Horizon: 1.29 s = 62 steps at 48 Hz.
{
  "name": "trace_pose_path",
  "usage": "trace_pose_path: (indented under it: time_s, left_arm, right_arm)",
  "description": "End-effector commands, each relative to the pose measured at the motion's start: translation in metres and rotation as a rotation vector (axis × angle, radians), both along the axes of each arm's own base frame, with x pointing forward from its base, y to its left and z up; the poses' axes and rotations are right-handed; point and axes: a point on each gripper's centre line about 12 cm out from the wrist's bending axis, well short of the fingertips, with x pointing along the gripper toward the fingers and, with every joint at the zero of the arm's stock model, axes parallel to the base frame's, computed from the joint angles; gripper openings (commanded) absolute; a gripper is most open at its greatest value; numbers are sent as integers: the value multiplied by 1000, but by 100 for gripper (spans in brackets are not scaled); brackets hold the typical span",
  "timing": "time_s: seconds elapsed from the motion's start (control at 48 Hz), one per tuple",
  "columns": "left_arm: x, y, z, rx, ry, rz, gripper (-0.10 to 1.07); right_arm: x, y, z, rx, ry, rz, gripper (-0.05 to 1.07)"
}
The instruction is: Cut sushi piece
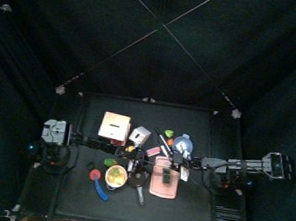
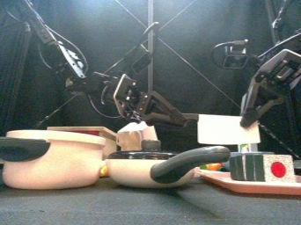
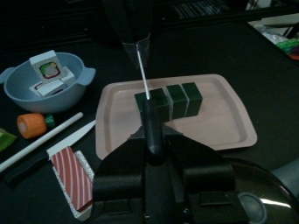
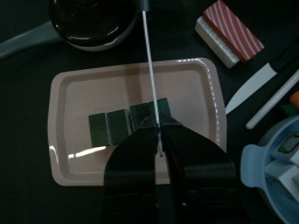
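Jaws of both arms grip the same knife over sushi roll (image 4: 131,124) on pink tray (image 4: 70,96), black table (image 4: 24,79), black curtains (image 1: 64,43).

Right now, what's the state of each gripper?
Left gripper: shut on the knife, blade over the sushi roll.
Right gripper: above the pink tray; shut on the knife.

Bare tray (image 4: 82,96) floor open ahead of and on either side of the sushi roll (image 4: 131,122). Beyond the tray rim: frying pan (image 4: 96,22), salmon block (image 4: 228,32), chopsticks (image 4: 267,83), blue bowl (image 4: 275,149) blocking passage.
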Motion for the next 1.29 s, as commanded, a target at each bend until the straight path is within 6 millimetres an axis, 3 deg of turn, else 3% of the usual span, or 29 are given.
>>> trace_pose_path:
  time_s: [0.0,0.75,1.271]
  left_arm:
    - [-1,-5,2,2,-2,-12,42]
    - [-1,-11,-8,-10,21,-17,42]
    - [-1,-15,-9,-1,40,-22,42]
  right_arm:
    - [-7,0,-7,5,55,2,32]
    - [-10,1,-22,18,109,-4,32]
    - [-9,3,-22,24,107,-2,32]
